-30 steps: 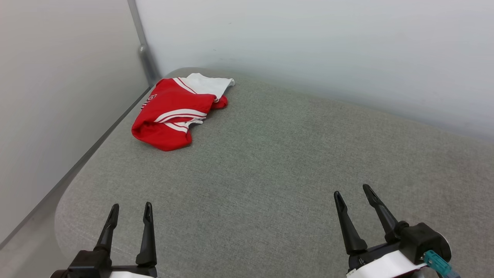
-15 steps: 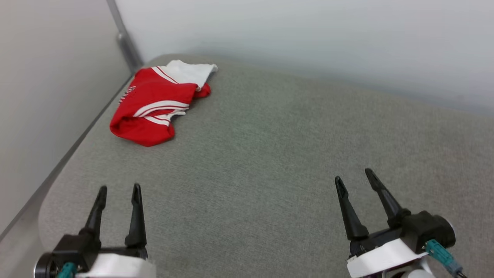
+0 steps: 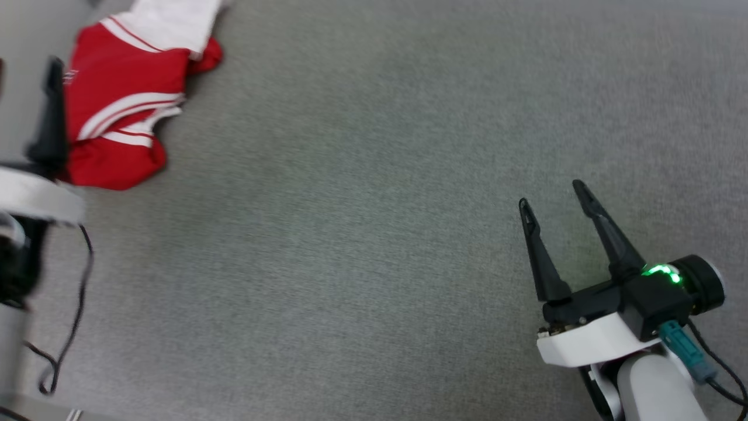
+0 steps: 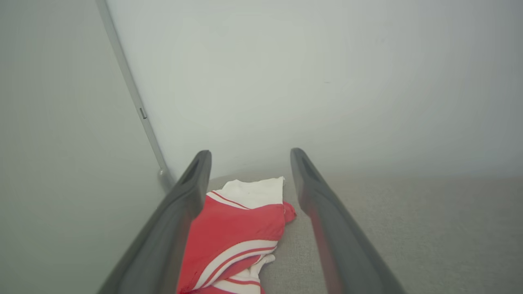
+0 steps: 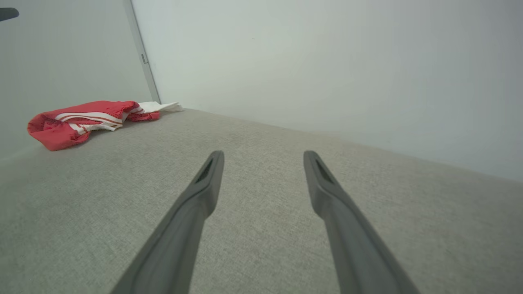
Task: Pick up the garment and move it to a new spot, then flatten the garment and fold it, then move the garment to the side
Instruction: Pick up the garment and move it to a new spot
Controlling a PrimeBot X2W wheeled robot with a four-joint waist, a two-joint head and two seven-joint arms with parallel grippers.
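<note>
shirt (image 3: 117,111) sits dead ahead of left gripper (image 4: 250,157)

shirt bunched at far left corner of grey cushion (image 3: 374,204), long side running away from robot. left gripper spread, empty, aimed along it, just beside. right gripper (image 3: 550,194) spread, empty, well apart. left arm nearer.

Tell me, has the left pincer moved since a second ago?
Yes. The left pincer has gone forward across the cushion, up beside the shirt's left edge.

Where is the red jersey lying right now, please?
In the head view the red jersey lies crumpled at the upper left of the grey cushion, ahead of the open left gripper.
</note>
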